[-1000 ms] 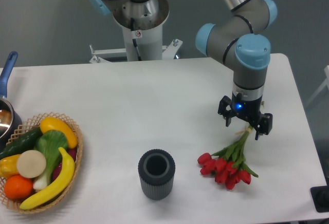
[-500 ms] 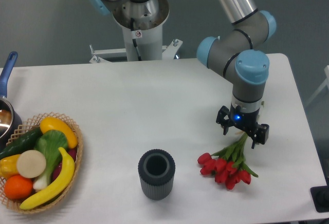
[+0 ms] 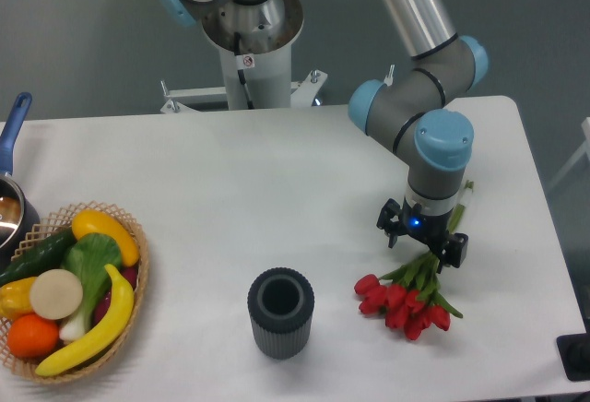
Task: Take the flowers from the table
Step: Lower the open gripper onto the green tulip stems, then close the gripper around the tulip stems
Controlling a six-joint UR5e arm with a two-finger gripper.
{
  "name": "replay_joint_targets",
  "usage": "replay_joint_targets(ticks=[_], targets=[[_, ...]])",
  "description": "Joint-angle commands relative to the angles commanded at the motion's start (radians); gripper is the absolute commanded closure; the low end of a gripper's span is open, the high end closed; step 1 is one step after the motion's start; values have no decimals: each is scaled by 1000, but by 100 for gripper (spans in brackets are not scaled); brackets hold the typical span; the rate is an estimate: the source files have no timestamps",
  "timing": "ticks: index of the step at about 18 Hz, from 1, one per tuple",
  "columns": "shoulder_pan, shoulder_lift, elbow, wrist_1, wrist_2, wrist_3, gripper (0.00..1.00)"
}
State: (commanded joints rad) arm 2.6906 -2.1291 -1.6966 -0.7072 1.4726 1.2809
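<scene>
The flowers (image 3: 404,301), a small bunch of red tulips with green stems, lie on the white table (image 3: 277,190) at the front right, buds toward the front. The stems run up and back under the arm, and their ends show beside the wrist (image 3: 464,195). My gripper (image 3: 423,244) points straight down over the stems just behind the buds, low near the tabletop. Its two dark fingers stand apart, one on each side of the stems, so it is open. The stem part beneath the gripper is hidden.
A dark ribbed cup (image 3: 280,313) stands upright left of the flowers. A wicker basket (image 3: 129,273) of fruit and vegetables sits at the front left, with a blue-handled pot (image 3: 11,190) behind it. The robot base (image 3: 249,42) is behind the table. A dark object (image 3: 576,356) sits at the right edge.
My gripper has moved left and forward along the stems toward the buds and has come lower. The flowers have not moved. The fingers stay apart.
</scene>
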Motion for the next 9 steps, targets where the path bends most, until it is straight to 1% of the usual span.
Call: replay_joint_targets(ticks=[2, 3, 4, 5, 6, 9], targets=[[-9, -17, 12, 2, 5, 0, 0], [-14, -21, 14, 15, 5, 0, 1], [-14, -25, 9, 37, 5, 0, 4], [-18, -26, 6, 49, 6, -3, 13], [-20, -28, 3, 51, 8, -11, 33], [-20, -28, 0, 51, 35, -6, 70]])
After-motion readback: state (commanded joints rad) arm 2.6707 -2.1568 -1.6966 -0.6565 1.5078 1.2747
